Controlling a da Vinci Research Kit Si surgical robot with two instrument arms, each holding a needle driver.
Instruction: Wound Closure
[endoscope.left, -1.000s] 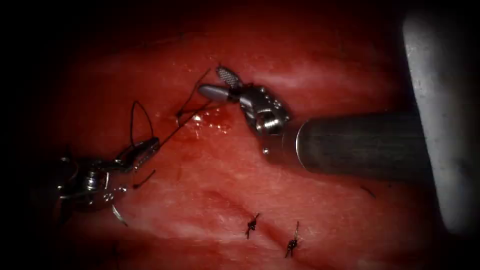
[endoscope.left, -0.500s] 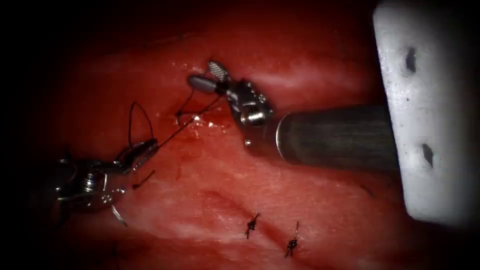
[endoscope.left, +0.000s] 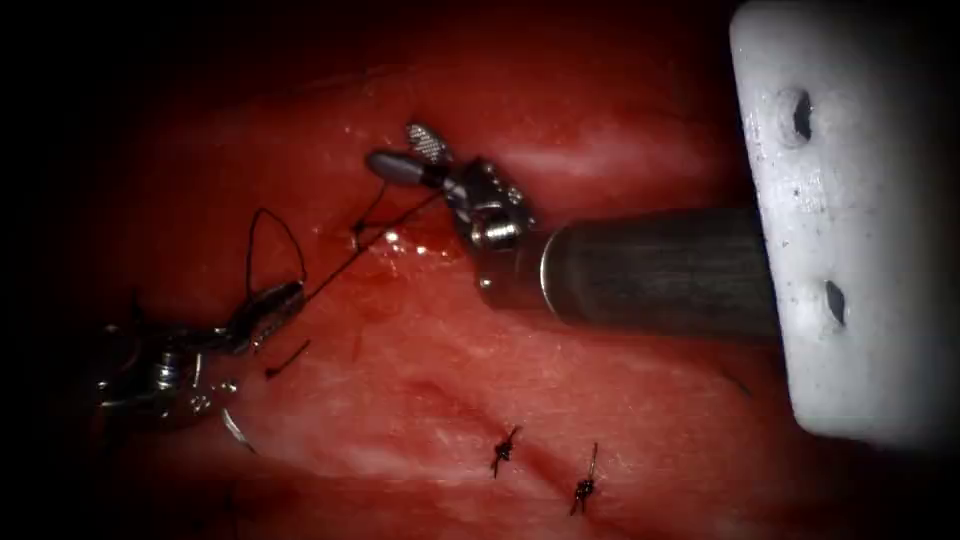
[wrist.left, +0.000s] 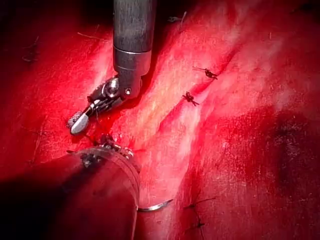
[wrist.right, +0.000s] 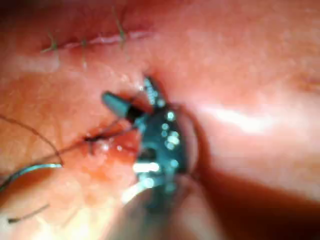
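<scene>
In the endoscope view my left tool (endoscope.left: 268, 308) lies at the lower left, shut on the dark thread (endoscope.left: 335, 272). That thread runs taut up to a stitch (endoscope.left: 356, 236) at the cut's upper end, and a loop of it arches above the jaws. Just beyond that stitch my right tool (endoscope.left: 408, 155) has its jaws open, two strands of thread reaching up toward them from the stitch; it holds nothing. The same tool is seen open in the right wrist view (wrist.right: 131, 95) and the left wrist view (wrist.left: 80, 122). The curved needle (endoscope.left: 236, 430) lies free on the tissue below the left tool (wrist.left: 155, 205), held by neither tool.
Two tied stitches (endoscope.left: 505, 450) (endoscope.left: 583, 487) with short cut ends close the lower part of the cut (endoscope.left: 450, 400). A loose thread end (endoscope.left: 288, 359) lies beside the left tool. Red fluid (endoscope.left: 415, 245) glistens around the upper stitch. The right tool's thick shaft (endoscope.left: 650, 270) crosses the tissue.
My right tool has slid left and a little up, its open jaws now past the upper stitch. The left tool has drifted slightly left, still holding the thread taut.
</scene>
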